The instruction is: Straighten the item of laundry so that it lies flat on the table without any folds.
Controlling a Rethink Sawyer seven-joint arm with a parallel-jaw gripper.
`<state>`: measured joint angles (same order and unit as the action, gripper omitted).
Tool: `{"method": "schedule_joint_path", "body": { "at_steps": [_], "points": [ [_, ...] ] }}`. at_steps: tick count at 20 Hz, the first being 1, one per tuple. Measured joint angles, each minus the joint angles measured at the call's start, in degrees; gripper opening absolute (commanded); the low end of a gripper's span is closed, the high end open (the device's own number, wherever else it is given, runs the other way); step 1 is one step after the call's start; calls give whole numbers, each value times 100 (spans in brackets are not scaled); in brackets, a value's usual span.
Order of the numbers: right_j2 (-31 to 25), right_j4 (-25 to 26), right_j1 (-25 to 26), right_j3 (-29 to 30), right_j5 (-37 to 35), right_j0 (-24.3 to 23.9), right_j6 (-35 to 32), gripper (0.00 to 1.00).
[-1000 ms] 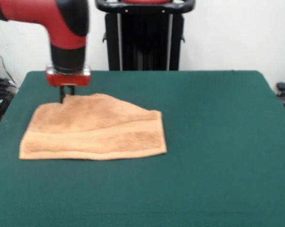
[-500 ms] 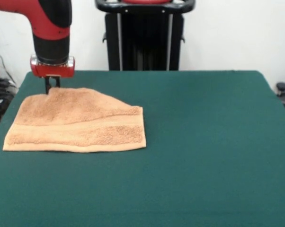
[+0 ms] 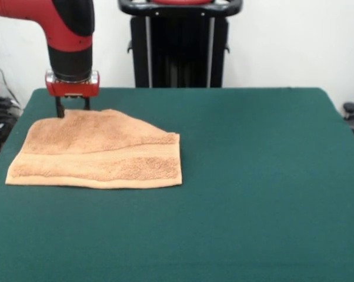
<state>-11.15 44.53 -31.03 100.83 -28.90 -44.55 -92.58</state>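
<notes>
orange-tan terry-cloth hand towel (image 3: 97,153) is lying toward one side of the dark green felt tabletop (image 3: 259,176), its long axis running across the picture. the red and black arm's pincer (image 3: 71,108) is standing at the towel's far corner, its two dark tips spread a little and seeming to straddle the raised edge. counting: one towel, one pincer, one fold along the far side.
</notes>
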Motion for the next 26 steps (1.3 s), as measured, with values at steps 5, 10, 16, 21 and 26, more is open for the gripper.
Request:
{"method": "schedule_joint_path", "body": {
  "at_steps": [5, 10, 16, 21, 26],
  "points": [
    [-98, -2, -51, 114, 0, -53, 0, 100],
    [-267, -135, -314, 370, -27, -56, 0, 100],
    [-392, -384, -599, 554, -55, 14, 0, 100],
    [-422, -716, -841, 615, -212, 213, 0, 100],
    [-445, -1016, -1019, 615, -468, 453, 0, 100]
  ]
}}
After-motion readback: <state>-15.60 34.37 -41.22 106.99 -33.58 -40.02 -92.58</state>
